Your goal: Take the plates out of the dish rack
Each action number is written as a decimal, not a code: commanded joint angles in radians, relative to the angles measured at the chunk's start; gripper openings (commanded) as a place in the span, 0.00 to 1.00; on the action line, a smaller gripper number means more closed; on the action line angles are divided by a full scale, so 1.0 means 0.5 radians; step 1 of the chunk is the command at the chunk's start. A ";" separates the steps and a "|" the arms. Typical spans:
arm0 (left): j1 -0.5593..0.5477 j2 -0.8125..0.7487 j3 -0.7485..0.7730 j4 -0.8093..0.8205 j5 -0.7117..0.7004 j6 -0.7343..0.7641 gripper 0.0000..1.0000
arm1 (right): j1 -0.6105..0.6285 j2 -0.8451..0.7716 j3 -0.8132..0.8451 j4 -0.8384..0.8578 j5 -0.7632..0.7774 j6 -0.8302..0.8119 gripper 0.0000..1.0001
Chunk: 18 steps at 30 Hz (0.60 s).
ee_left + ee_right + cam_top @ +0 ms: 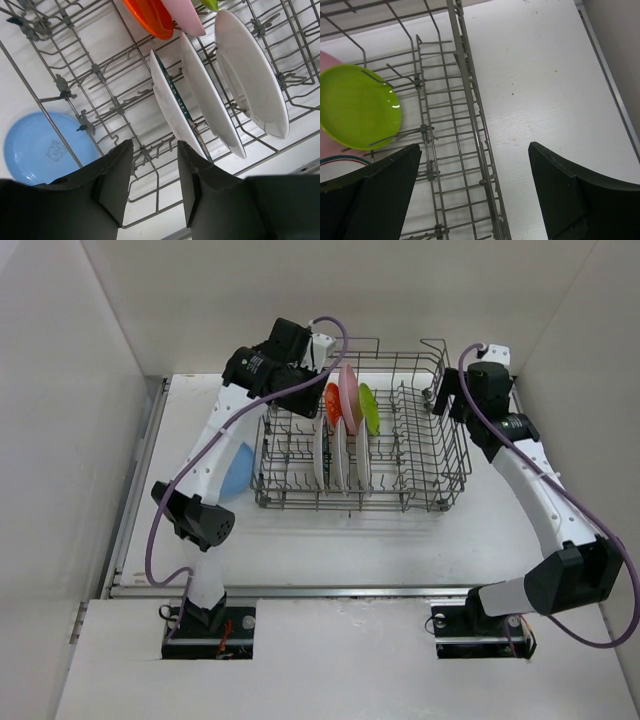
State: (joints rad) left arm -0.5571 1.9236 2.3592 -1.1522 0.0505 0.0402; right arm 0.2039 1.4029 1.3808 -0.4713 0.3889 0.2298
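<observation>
The grey wire dish rack point(420, 465) stands mid-table. In it stand an orange-red plate point(332, 403), a pink plate point(349, 395), a lime-green plate point(369, 408) and three white plates point(340, 455). A blue plate point(236, 470) lies on the table left of the rack. My left gripper point(312, 368) is open and empty above the rack's far-left part. In its wrist view its tips point(155, 150) hang above the wires, close to the nearest white plate point(172, 102). My right gripper point(445, 395) is wide open and empty above the rack's right wall point(470, 100).
White walls enclose the table on the left, the back and the right. The right wrist view shows the lime-green plate point(357, 107) in the tines and bare table point(545, 75) right of the rack. The blue plate point(45, 147) shows through the rack wires.
</observation>
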 commanded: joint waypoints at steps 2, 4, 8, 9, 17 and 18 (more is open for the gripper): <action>0.037 0.003 -0.012 -0.006 0.233 -0.065 0.40 | -0.012 -0.094 0.144 -0.005 -0.136 -0.030 0.94; 0.037 0.040 0.101 0.064 0.233 -0.019 0.61 | -0.012 -0.094 0.144 -0.005 -0.177 -0.048 0.94; 0.059 0.058 0.013 0.518 0.276 -0.038 0.86 | -0.012 0.001 0.144 -0.005 -0.100 -0.030 0.94; 0.059 0.037 -0.048 0.643 0.294 -0.038 0.90 | -0.012 0.026 0.144 -0.005 -0.076 -0.006 0.94; -0.057 0.405 0.132 1.061 -0.107 0.045 0.99 | -0.012 0.207 0.211 0.041 0.084 0.043 0.94; -0.058 0.423 0.132 1.080 -0.159 0.073 0.99 | -0.012 0.225 0.230 0.041 0.115 0.043 0.94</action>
State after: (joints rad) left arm -0.5617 2.1109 2.3898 -0.7128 0.0662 0.0345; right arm 0.2039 1.5055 1.4357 -0.4793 0.3885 0.2401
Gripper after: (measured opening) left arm 0.990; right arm 0.943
